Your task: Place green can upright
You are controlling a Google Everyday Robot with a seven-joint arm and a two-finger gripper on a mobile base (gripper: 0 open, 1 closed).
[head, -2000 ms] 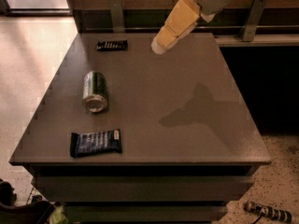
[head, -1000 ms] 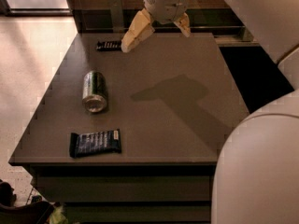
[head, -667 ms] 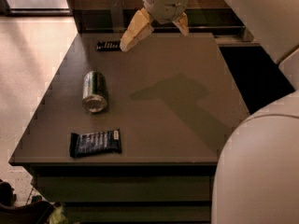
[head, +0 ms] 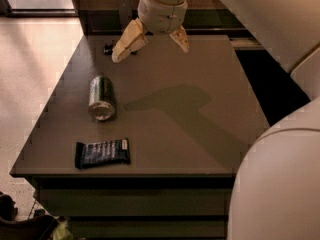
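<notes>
The green can (head: 101,97) lies on its side on the left part of the grey table (head: 200,149), its silver end facing the front edge. My gripper (head: 151,45) hangs above the table's far middle, up and to the right of the can and well apart from it. Its two cream fingers (head: 128,40) are spread wide and hold nothing. The arm's shadow falls on the table's middle.
A dark-blue snack wrapper (head: 102,153) lies flat near the front left edge. Another dark wrapper (head: 108,49) lies at the far left, partly behind my finger. My white arm (head: 280,174) fills the right foreground. A light floor (head: 30,74) lies left of the table.
The gripper has moved left and lower over the table's far side, closer to the can. The can and wrappers have not moved.
</notes>
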